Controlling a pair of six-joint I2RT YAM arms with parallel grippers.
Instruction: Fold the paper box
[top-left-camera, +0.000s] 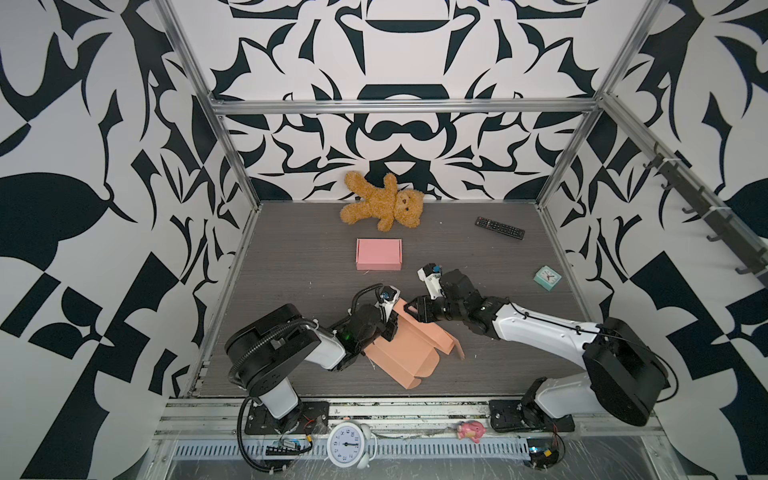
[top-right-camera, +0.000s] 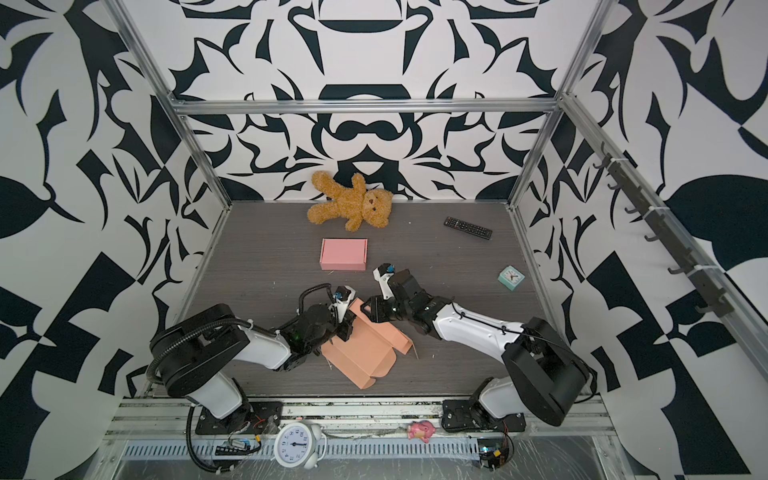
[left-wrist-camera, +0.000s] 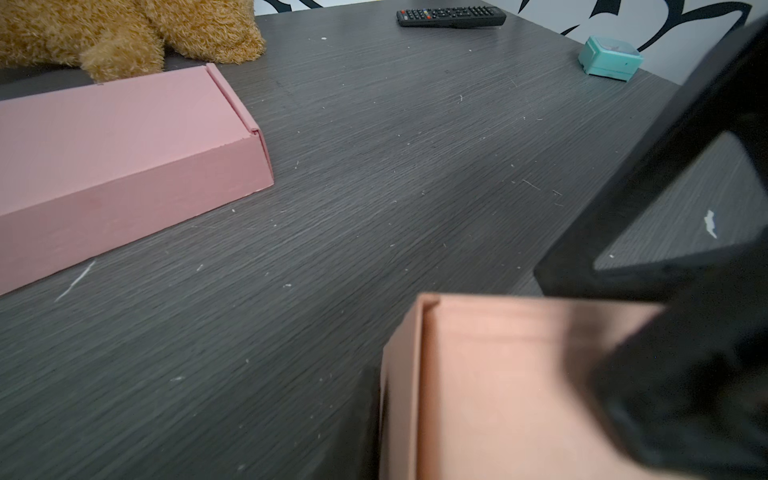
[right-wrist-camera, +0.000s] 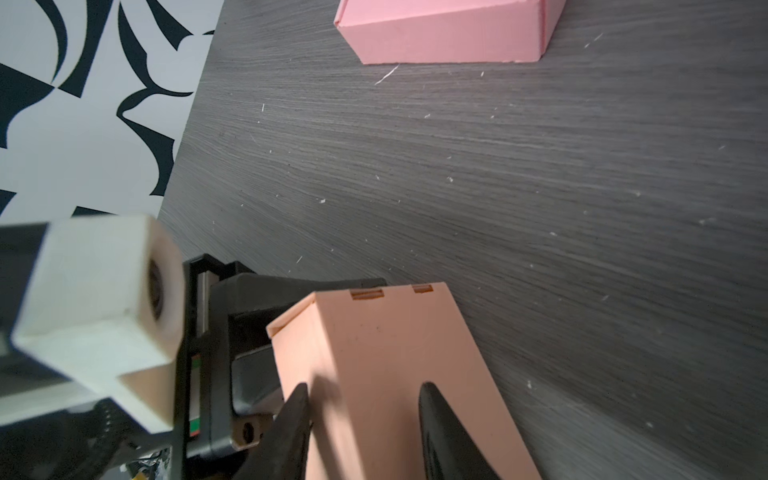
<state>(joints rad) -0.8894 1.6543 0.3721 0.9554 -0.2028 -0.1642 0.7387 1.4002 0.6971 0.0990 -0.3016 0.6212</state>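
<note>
Right gripper (right-wrist-camera: 365, 388), jaws half apart, seems to grip the raised box (top-left-camera: 415, 353) wall; left gripper (top-left-camera: 390, 331) pinches a side wall narrowly. Next, probably: fold this wall over and tuck it.

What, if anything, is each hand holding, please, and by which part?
The left hand seems to pinch the paper box by its side wall; the right hand seems to grip its raised wall at the far end.

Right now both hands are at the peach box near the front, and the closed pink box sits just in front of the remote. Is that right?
Not quite. The pink box sits just in front of the teddy bear; the remote lies apart from it, toward the back right. Both top views show this. The rest stands.
</note>
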